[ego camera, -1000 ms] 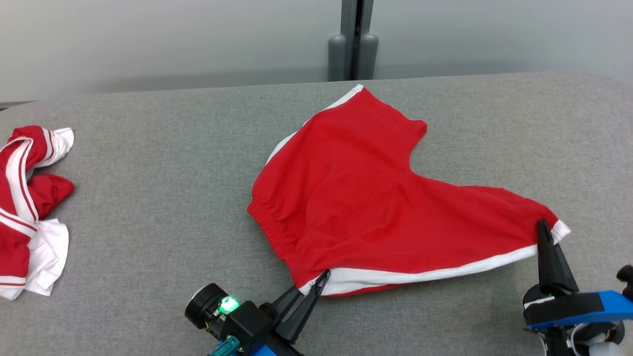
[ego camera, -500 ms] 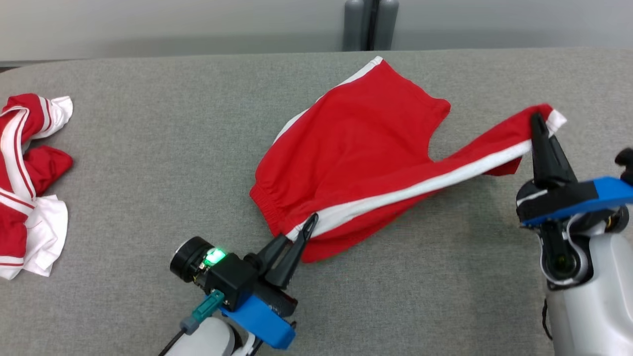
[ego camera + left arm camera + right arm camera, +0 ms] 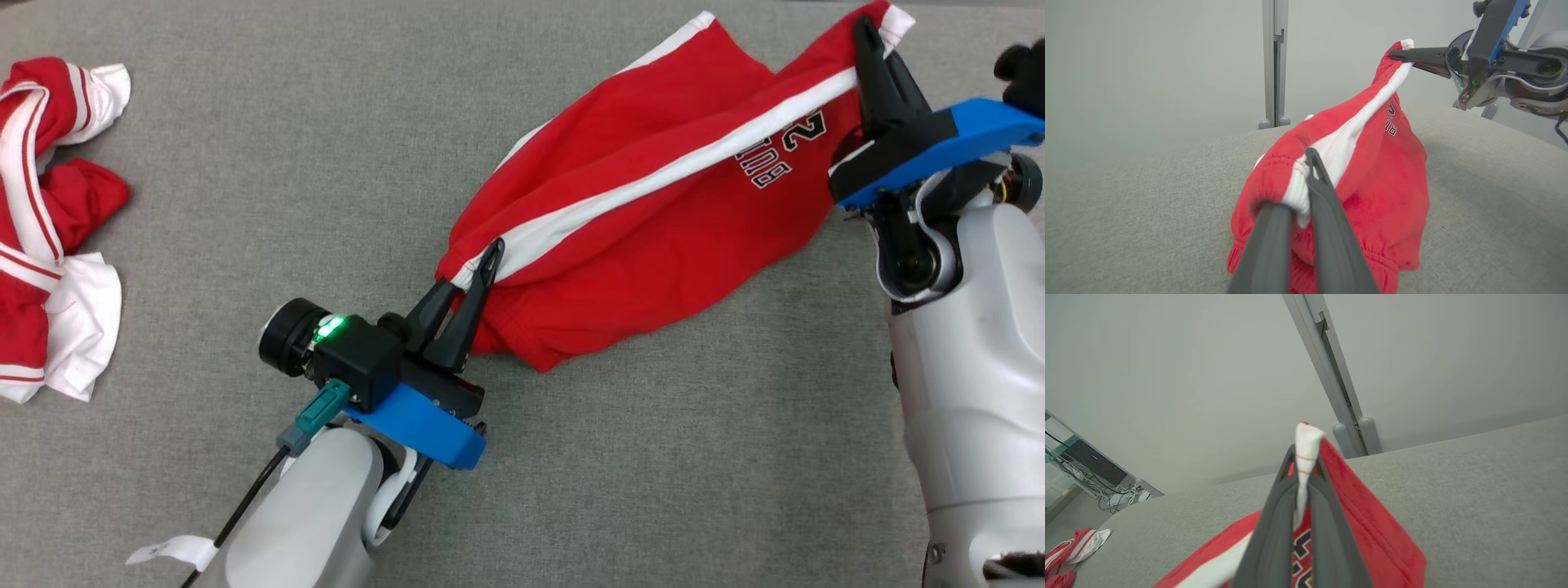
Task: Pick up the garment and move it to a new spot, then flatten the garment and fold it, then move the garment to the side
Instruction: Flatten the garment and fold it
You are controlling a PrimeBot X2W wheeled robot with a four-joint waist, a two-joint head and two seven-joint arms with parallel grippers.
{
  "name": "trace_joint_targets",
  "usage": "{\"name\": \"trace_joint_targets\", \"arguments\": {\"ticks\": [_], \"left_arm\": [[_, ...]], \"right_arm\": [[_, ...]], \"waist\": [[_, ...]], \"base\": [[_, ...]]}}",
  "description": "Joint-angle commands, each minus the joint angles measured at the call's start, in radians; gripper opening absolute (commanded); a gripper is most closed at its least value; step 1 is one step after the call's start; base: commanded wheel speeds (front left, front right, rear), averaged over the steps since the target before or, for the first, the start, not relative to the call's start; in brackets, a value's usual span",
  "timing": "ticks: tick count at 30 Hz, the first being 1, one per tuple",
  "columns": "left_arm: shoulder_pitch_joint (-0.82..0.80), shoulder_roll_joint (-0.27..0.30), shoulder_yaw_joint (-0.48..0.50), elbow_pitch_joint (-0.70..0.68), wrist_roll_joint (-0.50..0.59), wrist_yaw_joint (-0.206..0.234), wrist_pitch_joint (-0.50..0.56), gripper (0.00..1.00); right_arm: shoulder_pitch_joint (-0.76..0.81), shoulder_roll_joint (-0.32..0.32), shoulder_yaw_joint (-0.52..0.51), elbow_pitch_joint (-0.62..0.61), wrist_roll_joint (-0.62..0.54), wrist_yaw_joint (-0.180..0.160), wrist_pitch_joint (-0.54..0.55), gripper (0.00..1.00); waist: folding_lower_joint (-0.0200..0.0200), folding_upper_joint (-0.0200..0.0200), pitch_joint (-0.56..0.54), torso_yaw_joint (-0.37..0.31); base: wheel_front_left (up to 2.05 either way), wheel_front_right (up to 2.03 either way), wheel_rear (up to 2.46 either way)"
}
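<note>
- Red fabric shorts with white stripe (image 3: 653,253): upside-down print, a 2 legible
- Left gripper (image 3: 488,255) clamps waistband corner, right gripper (image 3: 862,33) clamps hem corner
- Shorts hang between them, sagging onto grey cloth table (image 3: 245,204)

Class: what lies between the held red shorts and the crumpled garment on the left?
Nothing: in the head view, bare grey surface separates the shorts from the crumpled garment.

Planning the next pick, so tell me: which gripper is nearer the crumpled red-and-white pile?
Left. The left gripper holds the shorts mid-table, right of the pile; the right gripper holds their far end, farther away.
</note>
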Motion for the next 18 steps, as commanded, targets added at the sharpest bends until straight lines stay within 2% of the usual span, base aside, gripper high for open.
{"name": "trace_joint_targets", "arguments": {"ticks": [1,15,16,17,18], "left_arm": [[-0.024,-0.008,0.009,0.012,0.003,-0.007,-0.005,0.0],[-0.122,-0.066,0.055,0.079,0.005,-0.005,-0.005,0.0],[-0.125,-0.071,0.055,0.084,0.003,-0.005,-0.005,0.11],[-0.129,-0.076,0.056,0.087,0.005,-0.005,-0.005,0.56],[-0.13,-0.08,0.057,0.091,0.006,-0.005,-0.005,1.0]], "right_arm": [[-0.047,-0.001,0.004,0.032,-0.021,0.0,-0.004,0.0],[-0.337,0.01,-0.008,0.388,-0.14,0.0,-0.043,0.0],[-0.351,0.012,-0.005,0.409,-0.144,0.0,-0.048,0.48],[-0.359,0.013,-0.002,0.426,-0.151,0.0,-0.056,1.0],[-0.366,0.012,0.001,0.442,-0.155,0.0,-0.063,1.0]], "waist": [[-0.0002,-0.0001,0.033,0.022],[-0.0002,-0.0001,0.14,0.077],[-0.0002,-0.0001,0.142,0.079],[-0.0002,-0.0001,0.143,0.081],[-0.0002,-0.0001,0.142,0.083]], "base": [[0.0,0.0,0.0],[0.0,0.0,0.0],[0.0,0.0,0.0],[0.0,0.0,0.0],[0.0,0.0,0.0]]}}
